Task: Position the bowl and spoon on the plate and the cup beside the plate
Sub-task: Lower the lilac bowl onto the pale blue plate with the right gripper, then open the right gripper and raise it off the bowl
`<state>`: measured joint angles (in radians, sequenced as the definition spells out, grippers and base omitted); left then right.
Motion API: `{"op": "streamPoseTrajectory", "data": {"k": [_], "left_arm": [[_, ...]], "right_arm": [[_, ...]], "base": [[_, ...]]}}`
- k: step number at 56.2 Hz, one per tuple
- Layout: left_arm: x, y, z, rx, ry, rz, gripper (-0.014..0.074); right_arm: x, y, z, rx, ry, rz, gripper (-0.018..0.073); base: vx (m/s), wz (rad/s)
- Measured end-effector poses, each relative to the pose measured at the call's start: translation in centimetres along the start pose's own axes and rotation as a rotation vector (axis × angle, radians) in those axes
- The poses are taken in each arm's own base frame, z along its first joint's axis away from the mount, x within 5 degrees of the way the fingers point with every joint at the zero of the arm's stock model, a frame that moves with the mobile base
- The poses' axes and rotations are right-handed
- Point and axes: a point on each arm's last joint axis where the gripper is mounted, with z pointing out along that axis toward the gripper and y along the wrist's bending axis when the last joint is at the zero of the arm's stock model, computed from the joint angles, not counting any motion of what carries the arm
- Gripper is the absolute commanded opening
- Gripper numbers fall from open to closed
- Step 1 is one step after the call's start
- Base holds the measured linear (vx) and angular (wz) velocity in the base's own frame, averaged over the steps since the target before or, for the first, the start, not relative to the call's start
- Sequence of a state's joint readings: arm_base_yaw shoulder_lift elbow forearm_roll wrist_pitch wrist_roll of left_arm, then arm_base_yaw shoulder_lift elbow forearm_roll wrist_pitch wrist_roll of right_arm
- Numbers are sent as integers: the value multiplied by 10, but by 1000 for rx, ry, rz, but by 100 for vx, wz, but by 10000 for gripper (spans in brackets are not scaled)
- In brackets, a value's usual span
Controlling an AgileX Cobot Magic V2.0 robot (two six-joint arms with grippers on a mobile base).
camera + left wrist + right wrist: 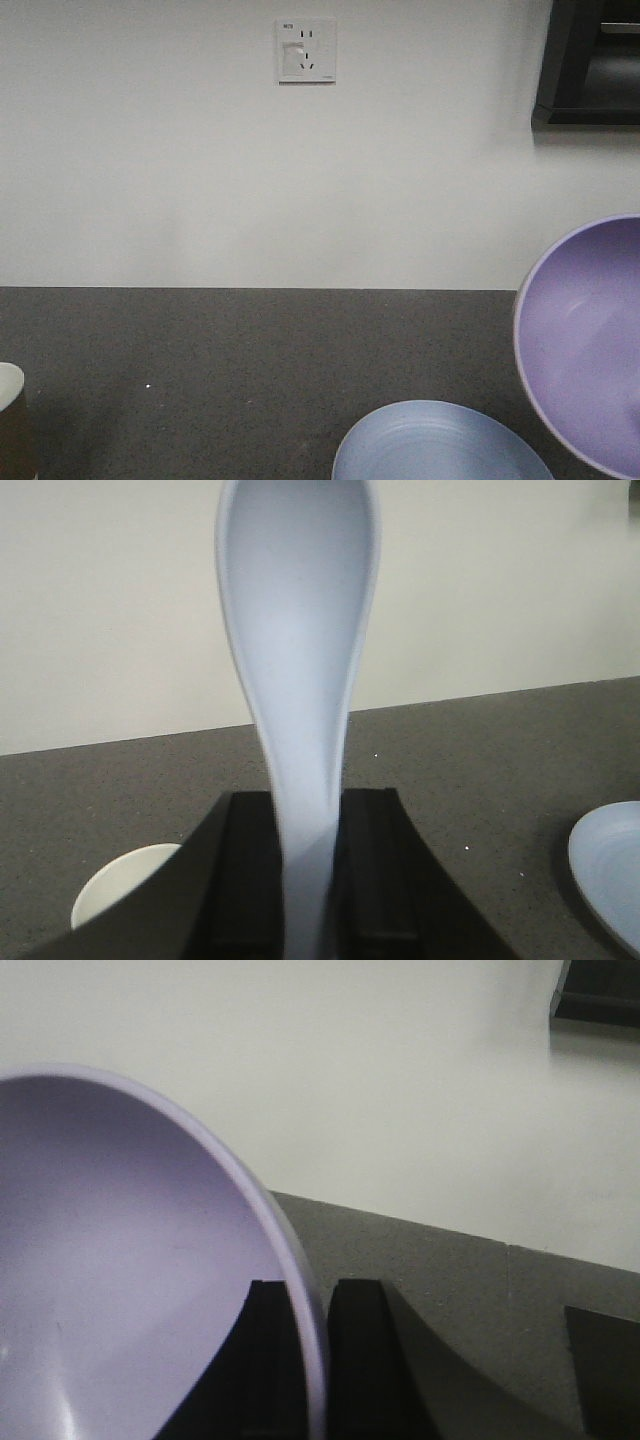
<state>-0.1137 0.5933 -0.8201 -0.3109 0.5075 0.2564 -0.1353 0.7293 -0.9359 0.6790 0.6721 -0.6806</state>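
The left fingers are pressed onto the handle of the spoon, which stands upright between them with its scoop topmost, lifted off the dark speckled surface. The right fingers pinch the rim of the bowl, one inside its wall and one outside, so the bowl hangs tilted on edge at the right of the scene. The plate lies flat on the surface just left of the bowl at the near edge, and the cup stands well apart at the near left.
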Motion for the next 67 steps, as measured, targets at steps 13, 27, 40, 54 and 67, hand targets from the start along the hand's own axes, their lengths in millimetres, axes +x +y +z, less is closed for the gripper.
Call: {"op": "streamPoseTrajectory", "data": {"k": [13, 27, 40, 54, 67], "left_arm": [[0, 0, 0, 0, 0, 0, -3], [0, 0, 0, 0, 0, 0, -3], [0, 0, 0, 0, 0, 0, -3], [0, 0, 0, 0, 0, -1, -3], [1, 0, 0, 2, 8, -3, -3]], "right_arm": [[22, -9, 53, -61, 275, 129, -8], [51, -4, 120, -103, 589, 141, -8], [78, 8, 168, -173, 753, 156, -8], [95, 3, 204, -151, 773, 190, -8], [111, 1, 225, -131, 778, 227, -5]], "base": [[0, 0], [0, 0], [0, 0], [0, 0], [0, 0]]}}
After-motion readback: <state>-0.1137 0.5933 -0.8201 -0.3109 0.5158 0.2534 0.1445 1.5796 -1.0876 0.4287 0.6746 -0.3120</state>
